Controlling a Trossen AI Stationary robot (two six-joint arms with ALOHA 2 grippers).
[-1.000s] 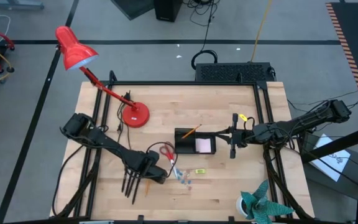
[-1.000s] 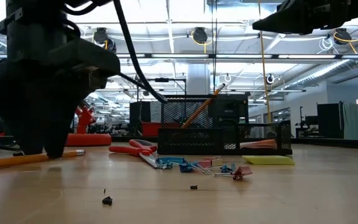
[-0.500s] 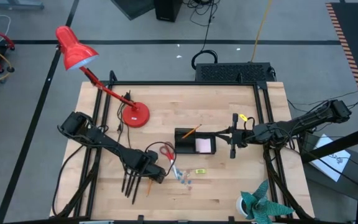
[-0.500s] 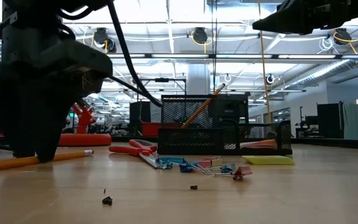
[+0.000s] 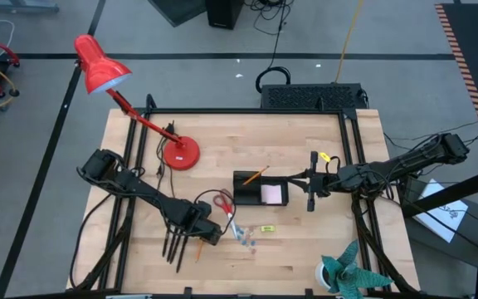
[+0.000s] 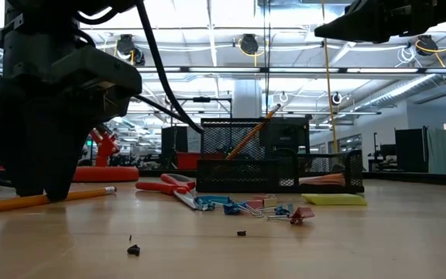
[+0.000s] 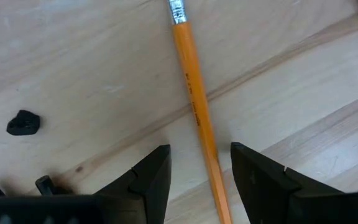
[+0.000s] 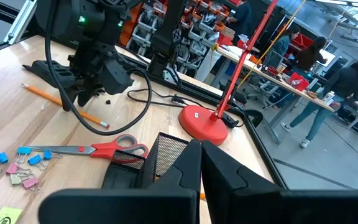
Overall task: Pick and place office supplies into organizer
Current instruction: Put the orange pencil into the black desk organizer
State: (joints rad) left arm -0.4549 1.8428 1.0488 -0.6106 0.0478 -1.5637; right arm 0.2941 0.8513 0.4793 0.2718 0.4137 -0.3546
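Observation:
An orange pencil (image 7: 194, 106) lies flat on the wood, also visible in the high view as pencil (image 5: 196, 247). My left gripper (image 7: 201, 160) is open, pointing down, with one finger on each side of the pencil and not touching it. The black mesh organizer (image 5: 260, 189) holds a pink note pad (image 5: 272, 194) and a leaning pencil (image 5: 256, 174). Red-handled scissors (image 5: 221, 203), bluish clips (image 5: 244, 235) and a yellow piece (image 5: 265, 227) lie near it. Dark pens (image 5: 173, 247) lie beside the left gripper. My right gripper (image 5: 311, 198) is shut and waits above the table, right of the organizer.
A red desk lamp stands with its base (image 5: 179, 154) at the far left. A teal spiky object (image 5: 351, 274) sits at the near right corner. Small dark crumbs (image 7: 22, 122) lie on the wood. People stand in the room beyond the table (image 8: 353, 81).
My left gripper has shifted a little toward the table's left along the pencil, staying low over it, then held still. The pencil has shifted slightly to the right.

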